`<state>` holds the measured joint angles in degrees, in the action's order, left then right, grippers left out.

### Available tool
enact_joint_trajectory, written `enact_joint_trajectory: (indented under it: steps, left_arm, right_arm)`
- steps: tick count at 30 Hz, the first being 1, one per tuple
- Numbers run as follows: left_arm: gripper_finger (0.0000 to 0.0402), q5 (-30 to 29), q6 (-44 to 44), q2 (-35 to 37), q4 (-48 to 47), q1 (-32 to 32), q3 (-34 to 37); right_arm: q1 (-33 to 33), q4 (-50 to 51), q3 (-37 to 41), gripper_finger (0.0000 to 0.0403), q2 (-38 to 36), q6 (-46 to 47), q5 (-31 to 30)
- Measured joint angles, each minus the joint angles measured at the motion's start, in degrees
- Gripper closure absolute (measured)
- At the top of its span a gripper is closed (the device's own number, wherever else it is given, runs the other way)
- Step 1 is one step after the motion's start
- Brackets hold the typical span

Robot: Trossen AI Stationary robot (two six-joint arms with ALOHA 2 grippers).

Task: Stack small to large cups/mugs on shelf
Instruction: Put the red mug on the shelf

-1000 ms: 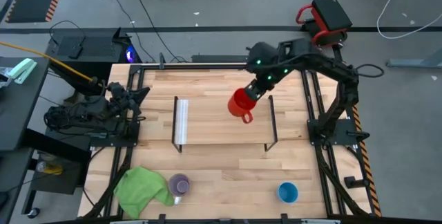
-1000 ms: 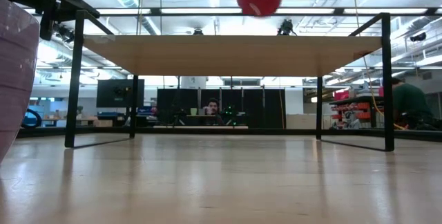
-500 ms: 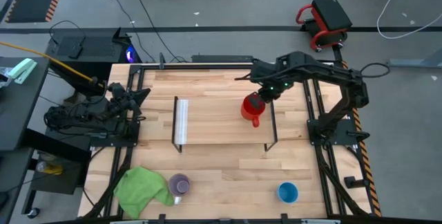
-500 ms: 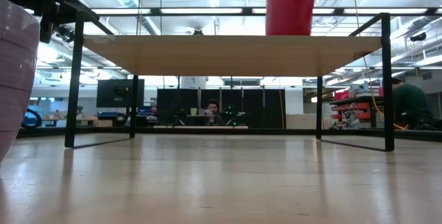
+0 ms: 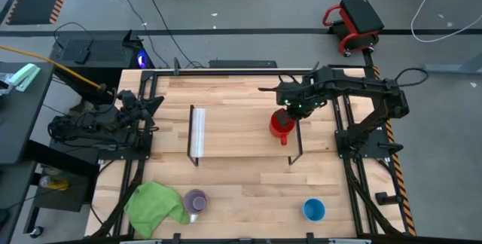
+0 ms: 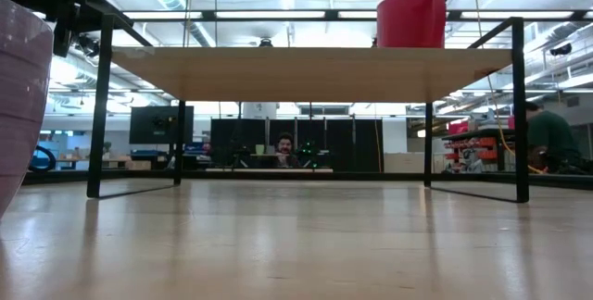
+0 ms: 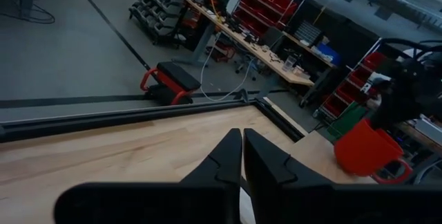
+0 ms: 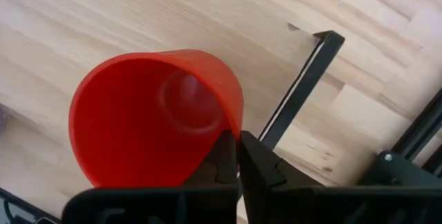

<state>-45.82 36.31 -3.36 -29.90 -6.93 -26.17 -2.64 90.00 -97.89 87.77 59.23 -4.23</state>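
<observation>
Pincer on the right arm pinches the red mug by its rim, setting it on the shelf end. Left pincer waits, pressed together.

Green cloth at the table's near-left corner; red cart on the floor beyond

A wooden table carries a low shelf on black end frames, with a white strip at one end. A red mug stands at the shelf's other end, its rim between the right gripper's jaws. Directly on the table, well apart from those jaws, lie a green cloth, a purple mug touching it, and a blue cup
</observation>
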Motion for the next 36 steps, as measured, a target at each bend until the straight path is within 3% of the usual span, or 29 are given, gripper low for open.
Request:
enact_joint_trajectory:
  steps: [12,27,36]
  left_arm:
    - [0.0374,0.00,-0.06,0.00,0.00,0.01,0.00]
    - [0.0374,0.00,0.05,-0.02,0.04,0.01,0.00]
    - [0.0379,0.00,0.04,-0.02,-0.01,-0.01,0.00]
  right_arm:
    - [3.19,-0.02,-0.07,0.0399,0.68,5.03,-0.23]
    - [3.19,-0.85,-0.13,0.0397,2.18,3.33,-1.57]
    - [3.19,-0.77,-0.11,0.0357,2.18,3.18,-1.69]
